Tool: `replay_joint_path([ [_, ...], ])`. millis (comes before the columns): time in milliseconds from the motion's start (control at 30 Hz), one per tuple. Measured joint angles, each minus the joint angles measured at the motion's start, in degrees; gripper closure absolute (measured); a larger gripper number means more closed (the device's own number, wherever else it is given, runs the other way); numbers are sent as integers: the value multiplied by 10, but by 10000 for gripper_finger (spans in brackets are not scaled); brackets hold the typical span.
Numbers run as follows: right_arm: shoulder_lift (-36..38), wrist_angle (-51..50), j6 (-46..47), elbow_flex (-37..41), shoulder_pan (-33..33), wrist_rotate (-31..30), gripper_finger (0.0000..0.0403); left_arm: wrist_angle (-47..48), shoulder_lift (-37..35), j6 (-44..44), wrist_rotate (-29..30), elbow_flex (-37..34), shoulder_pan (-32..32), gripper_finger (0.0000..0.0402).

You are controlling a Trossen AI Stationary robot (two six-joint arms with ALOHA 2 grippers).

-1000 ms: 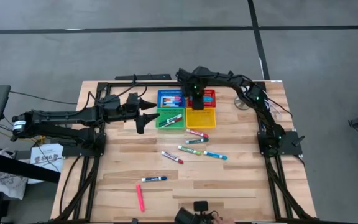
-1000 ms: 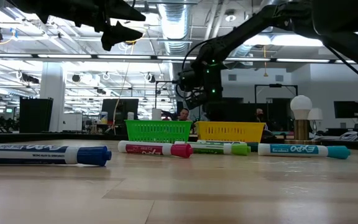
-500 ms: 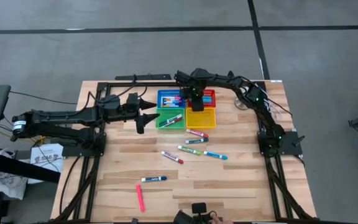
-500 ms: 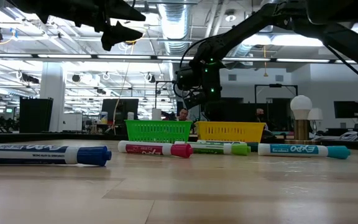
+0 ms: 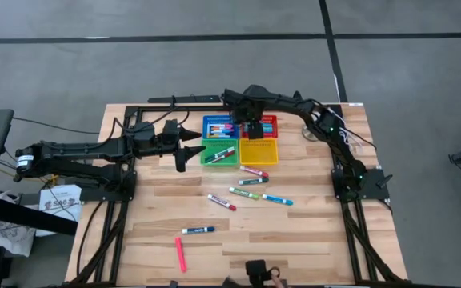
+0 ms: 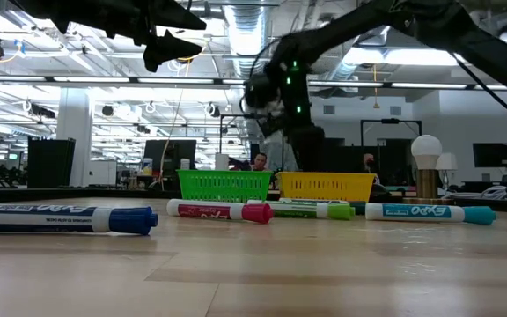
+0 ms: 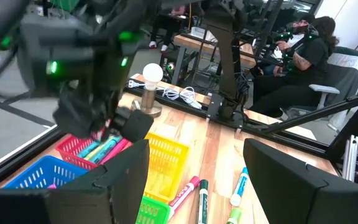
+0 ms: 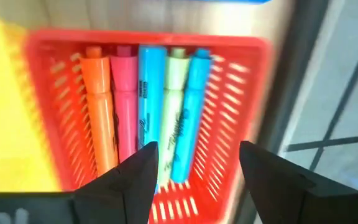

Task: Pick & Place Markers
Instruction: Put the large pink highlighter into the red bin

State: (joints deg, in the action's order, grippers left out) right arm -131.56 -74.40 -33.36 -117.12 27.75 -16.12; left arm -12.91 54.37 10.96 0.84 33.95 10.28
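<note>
My right gripper (image 8: 194, 165) hung over the red basket (image 8: 253, 99) with fingers apart and empty, my left gripper (image 7: 194, 168) waited open too, and the markers (image 5: 246, 192) on the table looked light, stiff and slippery, best pinched mid-barrel.

Grey floor (image 5: 214, 72) — bright ceiling lights (image 6: 69, 79)
</note>
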Motion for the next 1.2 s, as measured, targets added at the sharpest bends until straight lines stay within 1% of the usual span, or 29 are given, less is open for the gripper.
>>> replay_joint_path([
  [133, 36, -32, 38, -25, -12, -4, 188, 0, 0, 0, 0, 0, 0, 141],
  [233, 82, -58, 92, -25, -25, -1, 191, 1, 0, 0, 0, 0, 0, 141],
  [467, 188, -97, 216, -25, -68, 78, 195, 5, 0, 19, 0, 0, 0, 141],
  [533, 217, -101, 238, -25, -87, 88, 194, 7, 0, 20, 0, 0, -1, 141],
  [767, 311, -104, 314, -25, -177, 89, 193, 10, 0, 20, -43, 0, -8, 141],
  [933, 364, -101, 359, -25, -243, 87, 193, 10, 0, 20, -43, 0, -27, 141],
  [1067, 399, -100, 392, -25, -282, 86, 193, 9, 0, 20, -44, 0, -40, 141],
  [1133, 417, -100, 406, -25, -297, 78, 193, 9, 0, 20, -43, 0, -47, 141],
  [1200, 434, -98, 417, -25, -309, 54, 193, 9, 0, 30, -44, 0, -53, 141],
])
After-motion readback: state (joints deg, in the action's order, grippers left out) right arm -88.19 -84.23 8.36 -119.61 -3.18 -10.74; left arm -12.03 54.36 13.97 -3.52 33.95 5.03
